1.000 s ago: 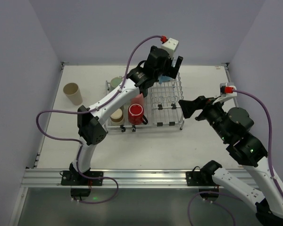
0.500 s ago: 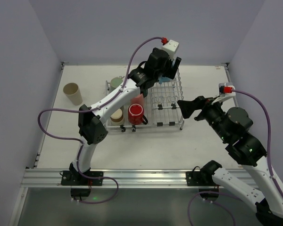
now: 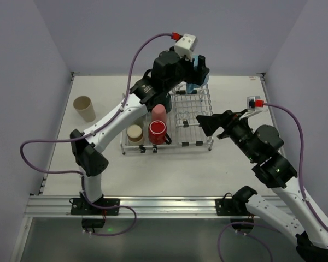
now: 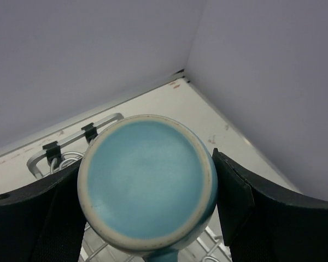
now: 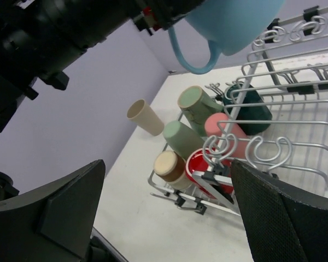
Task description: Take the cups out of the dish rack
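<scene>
My left gripper (image 3: 195, 70) is shut on a light blue mug (image 4: 147, 180), bottom toward the wrist camera, and holds it in the air above the far end of the silver wire dish rack (image 3: 194, 117). The mug also shows in the right wrist view (image 5: 229, 22), handle down. The rack's left section holds a red mug (image 3: 158, 131), a pink cup (image 3: 159, 113) and a tan cup (image 3: 135, 134). The right wrist view also shows two sage green cups (image 5: 180, 137) and a dark teal cup (image 5: 249, 109) there. My right gripper (image 3: 209, 123) is open and empty at the rack's right edge.
A beige cup (image 3: 85, 108) stands on the table at the far left, apart from the rack; it also shows in the right wrist view (image 5: 145, 116). Walls close the table at the back and both sides. The rack's raised prongs (image 5: 262, 147) stand close before my right gripper.
My left gripper has risen with the light blue mug, lifting it off the rack's far end. My right gripper has edged slightly left toward the rack.
</scene>
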